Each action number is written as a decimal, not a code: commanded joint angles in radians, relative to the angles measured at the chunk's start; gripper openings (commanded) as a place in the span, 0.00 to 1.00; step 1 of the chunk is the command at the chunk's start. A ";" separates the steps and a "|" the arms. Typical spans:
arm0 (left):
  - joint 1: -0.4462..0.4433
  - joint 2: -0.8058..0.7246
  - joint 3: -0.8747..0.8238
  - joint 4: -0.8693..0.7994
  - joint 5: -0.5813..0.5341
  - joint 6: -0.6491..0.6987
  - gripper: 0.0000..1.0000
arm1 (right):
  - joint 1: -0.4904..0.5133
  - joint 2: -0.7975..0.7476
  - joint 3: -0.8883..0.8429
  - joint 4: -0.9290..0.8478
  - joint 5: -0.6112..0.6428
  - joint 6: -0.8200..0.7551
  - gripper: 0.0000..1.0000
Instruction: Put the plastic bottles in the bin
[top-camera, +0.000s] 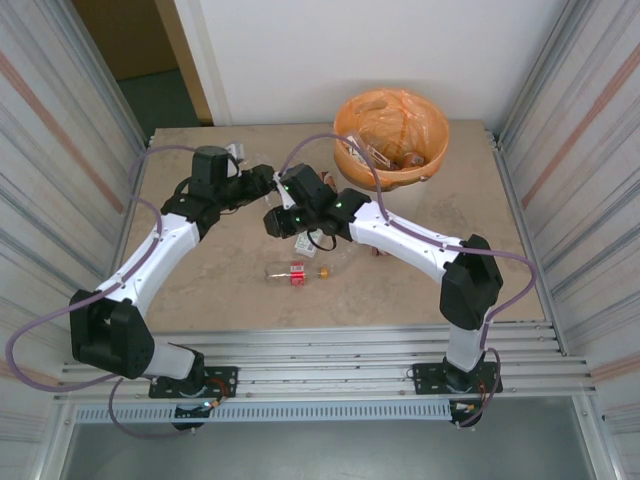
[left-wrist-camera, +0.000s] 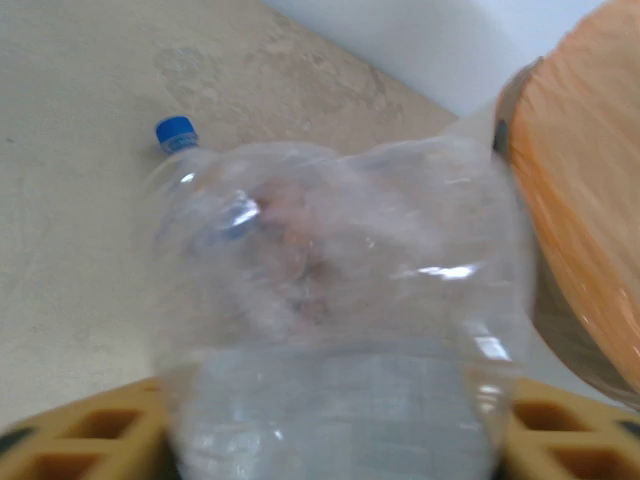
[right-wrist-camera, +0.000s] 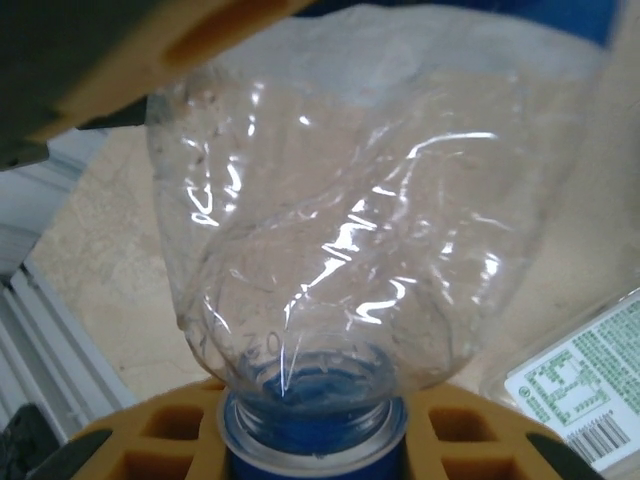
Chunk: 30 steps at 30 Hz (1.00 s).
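1. the table (top-camera: 200, 280): a pale, stone-patterned top between ribbed metal walls. both arms reach in over its middle.
2. the bin (top-camera: 345, 160): it stands at the far right of the table with an orange bag folded over its rim and crumpled clear pieces inside. in the left wrist view its orange side is close on the right, just beside the held bottle.
3. the right gripper (right-wrist-camera: 315, 445): it is closed on the neck end of the clear bottle (right-wrist-camera: 350, 230), whose neck sits between its yellow fingers (right-wrist-camera: 130, 440).
4. the left gripper (left-wrist-camera: 330, 450): the bottle's broad base fills the space between the yellow finger blocks. i cannot tell whether they pinch it or stand slack.
5. the clear bottle: it is crushed and dented, and is held up over the middle of the table between the two grippers. it is outside the bin and to its left.
6. the red-labelled bottle (top-camera: 297, 272): it lies on its side on the table nearer the front edge, between the two arms and well apart from the bin.
7. a green-and-white barcode label (right-wrist-camera: 575, 390): it lies flat on the table beside the held bottle.
8. the blue cap (right-wrist-camera: 315, 455): it is on the held bottle's neck, in the right gripper. the left wrist view also shows a small blue top (left-wrist-camera: 176, 132) past the bottle's far edge, and i cannot tell whose it is.
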<state>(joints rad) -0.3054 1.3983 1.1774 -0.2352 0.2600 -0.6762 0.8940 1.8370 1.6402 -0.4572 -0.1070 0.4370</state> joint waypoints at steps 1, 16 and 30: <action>0.002 -0.060 -0.009 0.024 0.047 -0.003 0.81 | -0.013 -0.005 0.027 -0.010 0.020 0.003 0.11; 0.008 -0.370 -0.121 0.067 -0.202 0.155 0.99 | -0.062 -0.091 0.148 -0.172 0.063 -0.066 0.04; 0.009 -0.428 -0.187 0.080 -0.287 0.201 0.99 | -0.334 -0.238 0.272 -0.353 -0.092 -0.092 0.03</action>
<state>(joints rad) -0.2947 0.9722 0.9939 -0.1776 -0.0025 -0.4969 0.6113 1.6382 1.8900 -0.7513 -0.1291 0.3580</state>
